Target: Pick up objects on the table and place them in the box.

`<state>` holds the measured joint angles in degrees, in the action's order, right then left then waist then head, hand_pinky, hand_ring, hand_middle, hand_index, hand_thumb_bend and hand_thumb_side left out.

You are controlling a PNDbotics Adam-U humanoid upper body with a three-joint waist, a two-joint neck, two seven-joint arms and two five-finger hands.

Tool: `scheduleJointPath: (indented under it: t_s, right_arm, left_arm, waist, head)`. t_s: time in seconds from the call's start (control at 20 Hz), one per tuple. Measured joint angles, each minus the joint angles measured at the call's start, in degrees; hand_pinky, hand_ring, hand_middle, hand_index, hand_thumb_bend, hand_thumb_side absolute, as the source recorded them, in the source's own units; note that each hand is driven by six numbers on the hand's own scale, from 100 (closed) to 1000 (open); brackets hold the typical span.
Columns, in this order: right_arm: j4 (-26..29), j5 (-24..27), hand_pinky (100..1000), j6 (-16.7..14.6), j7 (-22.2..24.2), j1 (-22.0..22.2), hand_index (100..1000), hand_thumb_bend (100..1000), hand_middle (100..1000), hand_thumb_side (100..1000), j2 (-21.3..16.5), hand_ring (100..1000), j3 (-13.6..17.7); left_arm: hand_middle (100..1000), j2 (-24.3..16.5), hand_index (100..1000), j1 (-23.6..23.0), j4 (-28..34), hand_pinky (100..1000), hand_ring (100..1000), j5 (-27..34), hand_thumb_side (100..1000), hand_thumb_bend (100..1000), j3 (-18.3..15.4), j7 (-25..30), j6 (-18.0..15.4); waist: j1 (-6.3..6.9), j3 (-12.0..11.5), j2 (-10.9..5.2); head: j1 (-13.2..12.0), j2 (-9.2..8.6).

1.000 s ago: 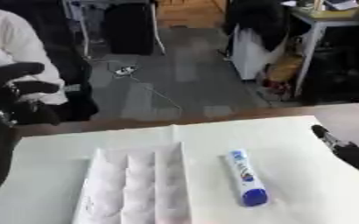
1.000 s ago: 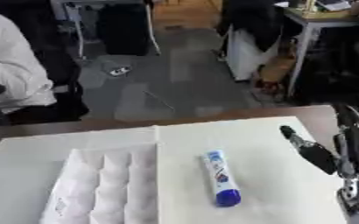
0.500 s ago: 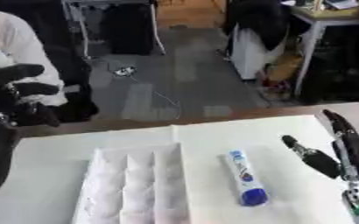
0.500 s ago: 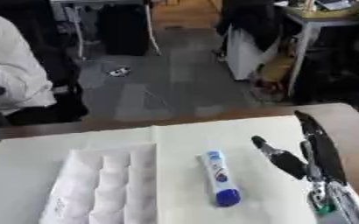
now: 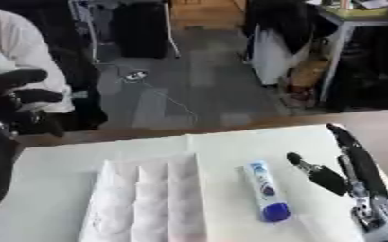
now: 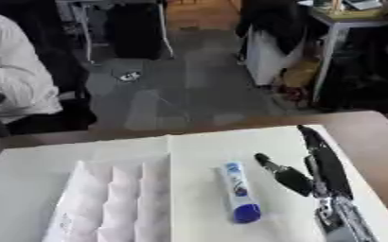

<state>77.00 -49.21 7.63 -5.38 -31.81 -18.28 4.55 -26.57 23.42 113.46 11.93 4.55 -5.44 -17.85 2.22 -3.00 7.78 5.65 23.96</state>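
— Fingers first: how does the right hand (image 5: 346, 165) look from the left eye?
— Straight and spread, thumb angled toward the white tube with a blue cap and blue label (image 5: 265, 196), holding nothing. It hangs just right of the tube, apart from it, nothing between them.
— And the tube?
— Flat on the white table covering (image 5: 222, 151), cap nearest the camera, just right of the white box with long divided compartments (image 5: 147, 201), not in it.
— The other hand?
— The left hand (image 5: 15, 101) sits at the left edge, raised, fingers spread open, holding nothing that I can see.
— Now the right eye.
— Same layout: right hand (image 6: 313, 163) open beside the tube (image 6: 239, 191), box (image 6: 114, 203) to the left. The brown table edge (image 6: 371, 137) shows past the covering. Behind, a person in a white top (image 6: 15, 80) sits at the far left, and a white desk (image 6: 338, 23) stands at the upper right across the grey floor (image 6: 180, 94).
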Motion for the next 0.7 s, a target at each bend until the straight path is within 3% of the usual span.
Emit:
scheduleJointPath:
  t_s: [0.4, 0.7]
  right_arm:
    - [-5.98, -0.93, 930, -1.13, 2.48, -3.22, 974, 786, 910, 796, 0.19, 953, -1.30]
    - [-8.95, -1.88, 929, -1.83, 3.51, -5.35, 939, 816, 897, 848, 0.20, 951, -2.01]
  left_arm:
    - [782, 0.01, 824, 0.32, 0.00, 433, 673, 0.44, 867, 546, 0.07, 0.26, -0.49]
    - [782, 0.03, 824, 0.39, 0.00, 433, 673, 0.45, 867, 546, 0.10, 0.29, -0.50]
  waist:
    - [0.00, -0.25, 0.00]
    - [0.00, -0.43, 0.00]
  head:
    - [0.48, 0.00]
    - [0.88, 0.00]
